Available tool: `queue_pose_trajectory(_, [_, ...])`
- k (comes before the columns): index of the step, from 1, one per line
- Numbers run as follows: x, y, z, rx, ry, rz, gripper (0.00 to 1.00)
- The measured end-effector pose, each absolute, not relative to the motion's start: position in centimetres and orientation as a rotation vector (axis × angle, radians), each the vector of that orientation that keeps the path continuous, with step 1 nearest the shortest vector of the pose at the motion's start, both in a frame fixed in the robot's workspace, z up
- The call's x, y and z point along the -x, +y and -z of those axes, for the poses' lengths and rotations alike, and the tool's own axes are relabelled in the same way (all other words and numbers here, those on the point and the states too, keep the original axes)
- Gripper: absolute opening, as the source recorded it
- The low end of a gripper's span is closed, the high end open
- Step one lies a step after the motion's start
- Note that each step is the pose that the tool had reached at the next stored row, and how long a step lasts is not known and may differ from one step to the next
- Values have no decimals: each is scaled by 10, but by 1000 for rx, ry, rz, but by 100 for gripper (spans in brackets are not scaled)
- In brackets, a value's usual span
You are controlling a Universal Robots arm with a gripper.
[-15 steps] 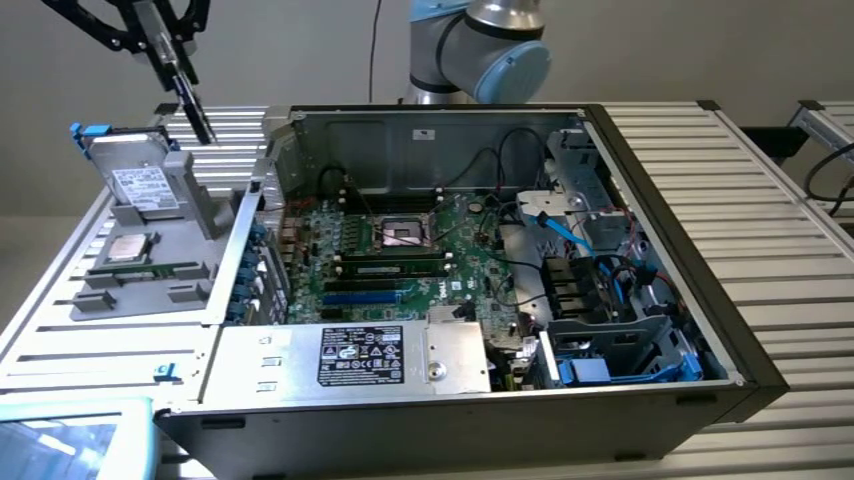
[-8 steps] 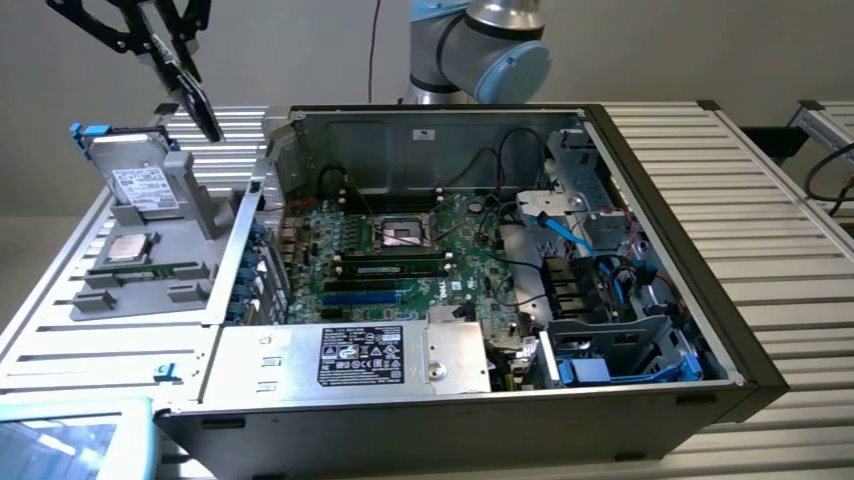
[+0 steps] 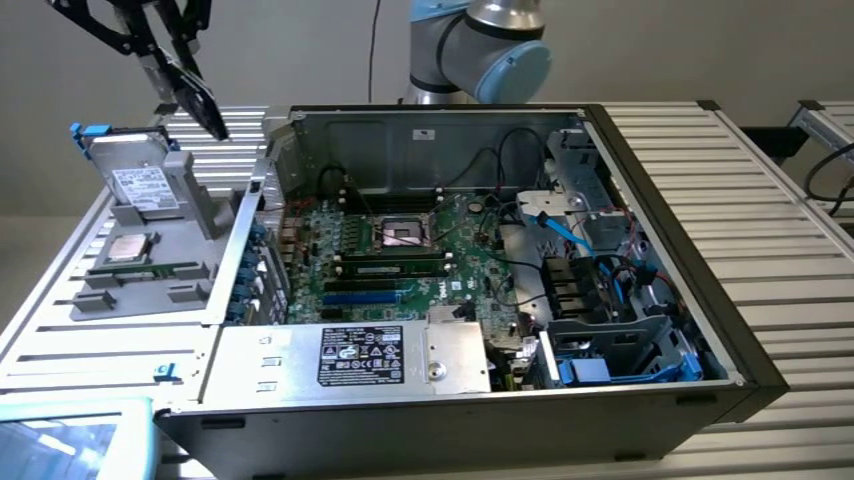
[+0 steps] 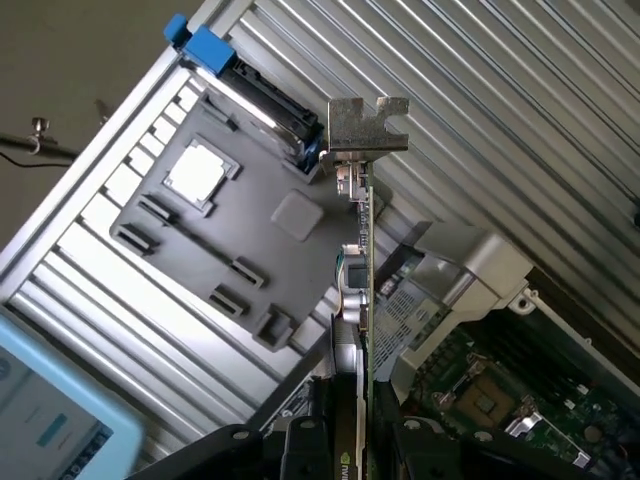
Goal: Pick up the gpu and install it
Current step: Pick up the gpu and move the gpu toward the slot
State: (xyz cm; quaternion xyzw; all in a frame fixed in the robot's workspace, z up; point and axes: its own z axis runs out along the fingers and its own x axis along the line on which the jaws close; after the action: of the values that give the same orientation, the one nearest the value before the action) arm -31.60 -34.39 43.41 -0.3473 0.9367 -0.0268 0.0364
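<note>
Exterior view: the claw [image 3: 171, 62] grips the graphics card [image 3: 200, 105] high above the parts tray [image 3: 67, 330], left of the open computer case [image 3: 441, 430].

Wrist view: the card's metal bracket [image 4: 368, 125] juts far beyond the grip. Held at one end, the card could tilt and snag the case wall.

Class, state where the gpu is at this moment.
The gpu is held in the pincer at the exterior view's upper left, above the hard drive and outside the computer case.

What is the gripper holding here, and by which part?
The gripper holds the gpu, clamped across its faces at the end opposite its silver bracket.
</note>
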Motion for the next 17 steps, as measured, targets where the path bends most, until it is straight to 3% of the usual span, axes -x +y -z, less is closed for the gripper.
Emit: queue_pose_trajectory(17, [316, -344, -431, 1435, 2750, 45, 27])
